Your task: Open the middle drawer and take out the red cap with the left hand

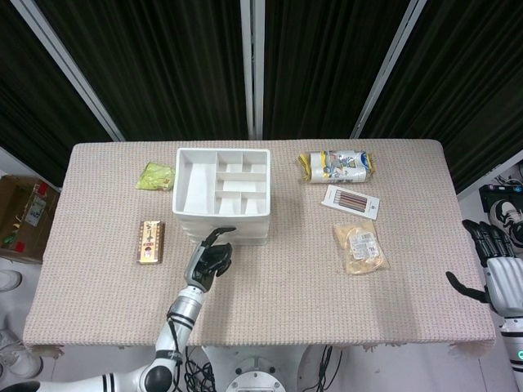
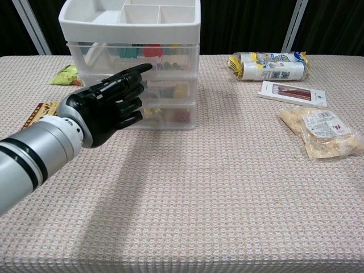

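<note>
On the desk [image 1: 270,294], covered with a beige woven cloth, stands a white drawer unit [image 1: 221,196] with three clear drawers and an open divided tray on top. All three drawers are shut. The middle drawer [image 2: 162,90] holds small coloured items seen dimly through its front; the red cap cannot be picked out for certain, though red shapes show in the top and bottom drawers.

The left hand [image 2: 108,105], black with a silver forearm, hangs just in front of the unit at the height of the middle drawer. One of its fingers [image 2: 138,70] points toward the drawer fronts while the others curl loosely; it holds nothing. Whether it touches the drawer cannot be told.

The right hand [image 1: 494,261] sits off the desk's right edge, fingers spread and empty.

Left of the unit lie a green packet [image 1: 154,175] and a brown box [image 1: 149,242]. To the right lie a yellow and white roll pack [image 1: 337,166], a flat pencil box [image 1: 350,201] and a clear bag of pale snacks [image 1: 359,247].
</note>
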Controlling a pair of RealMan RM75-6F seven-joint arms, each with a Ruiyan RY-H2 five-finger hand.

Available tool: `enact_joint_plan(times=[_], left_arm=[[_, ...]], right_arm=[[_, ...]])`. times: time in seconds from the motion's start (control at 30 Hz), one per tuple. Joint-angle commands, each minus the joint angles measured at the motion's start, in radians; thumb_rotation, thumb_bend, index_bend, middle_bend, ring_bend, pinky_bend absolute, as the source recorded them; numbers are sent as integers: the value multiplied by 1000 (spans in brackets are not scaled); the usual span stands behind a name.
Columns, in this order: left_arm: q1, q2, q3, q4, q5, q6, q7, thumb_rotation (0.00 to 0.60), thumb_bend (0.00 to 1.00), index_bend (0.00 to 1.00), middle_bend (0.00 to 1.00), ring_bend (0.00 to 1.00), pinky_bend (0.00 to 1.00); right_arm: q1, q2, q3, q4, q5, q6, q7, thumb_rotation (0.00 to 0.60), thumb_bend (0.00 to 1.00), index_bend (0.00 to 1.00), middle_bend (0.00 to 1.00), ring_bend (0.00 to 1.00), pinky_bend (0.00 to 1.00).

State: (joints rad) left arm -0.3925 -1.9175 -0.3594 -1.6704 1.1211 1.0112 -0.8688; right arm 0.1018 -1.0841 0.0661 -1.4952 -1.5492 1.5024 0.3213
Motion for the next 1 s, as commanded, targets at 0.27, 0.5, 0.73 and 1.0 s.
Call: enact_joint_plan(times=[0.27, 0.5, 0.73, 1.0], left_arm=[[37, 20, 51, -34, 25, 37, 33, 600, 513, 405, 857, 915, 1000], [64, 74, 171, -47, 168, 202, 391, 600, 510, 304, 822, 901, 1000], [66, 263, 219, -129, 370, 340, 876, 600, 434, 355, 815, 901, 1000], [6, 345, 148, -145, 337, 294, 1066, 600, 380, 301, 816, 904, 1000]], right_arm=[[-1, -2, -3, -3, -9, 5, -4, 600, 174, 0, 84, 0, 42], [-8, 8, -1, -8, -13, 22, -3, 600, 173, 0, 84, 0, 42], [-10, 26, 4, -18, -25, 41, -13, 600, 173, 0, 84, 0, 42], [-12, 31, 9, -20, -27, 52, -10, 600, 173, 0, 84, 0, 42]])
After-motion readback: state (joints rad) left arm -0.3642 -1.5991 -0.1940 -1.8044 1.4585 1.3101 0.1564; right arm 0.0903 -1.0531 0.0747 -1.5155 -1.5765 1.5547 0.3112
